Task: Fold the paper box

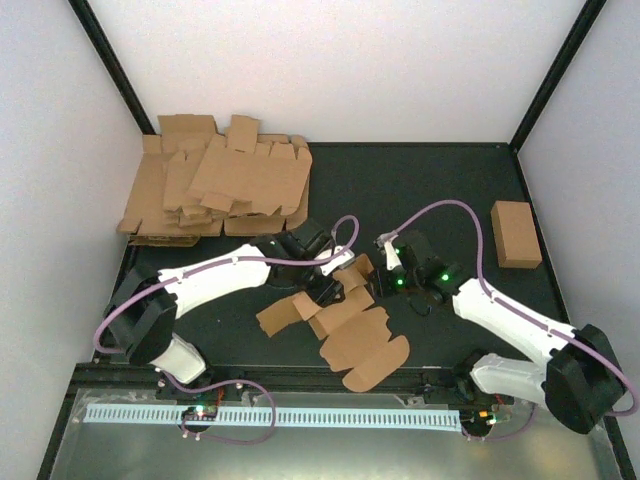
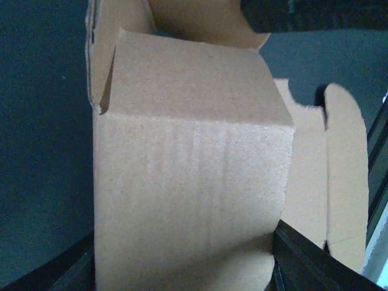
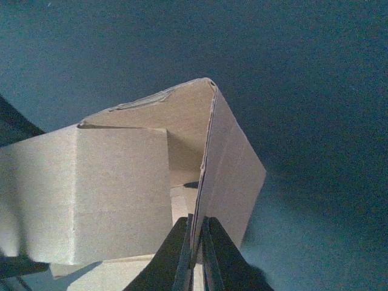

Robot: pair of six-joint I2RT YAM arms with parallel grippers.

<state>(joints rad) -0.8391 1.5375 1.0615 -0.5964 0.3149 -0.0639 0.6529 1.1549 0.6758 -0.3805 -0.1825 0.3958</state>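
On the far left of the counter (image 1: pixel 440 180), in the back corner, lay the heap of flat blanks (image 1: pixel 215 185), which was no part of my job. Moving right, my left claw (image 1: pixel 328 282) reached over the middle of the counter. Its wrist camera was filled by an upright panel of the paper box (image 1: pixel 345 320), with the dark fingers (image 2: pixel 312 257) at the 2 lower corners, 1 on each side of that panel. I could not tell whether they pressed the cardboard or only straddled it.

The box sat mid-counter with its raised end between the 2 claws and its rounded flaps spread flat toward the arm bases. Its long axis therefore ran from the claws back toward me, leaning a little right.

Next right, my right claw (image 3: pixel 198 225) was closed tight on the thin edge of a raised side panel, holding it tilted up. Both claws were about equally near that raised end, so I judged that either arm would have to draw back toward its base to reach the flat flaps. Far right, well apart, lay a closed cardboard brick (image 1: pixel 516 233).
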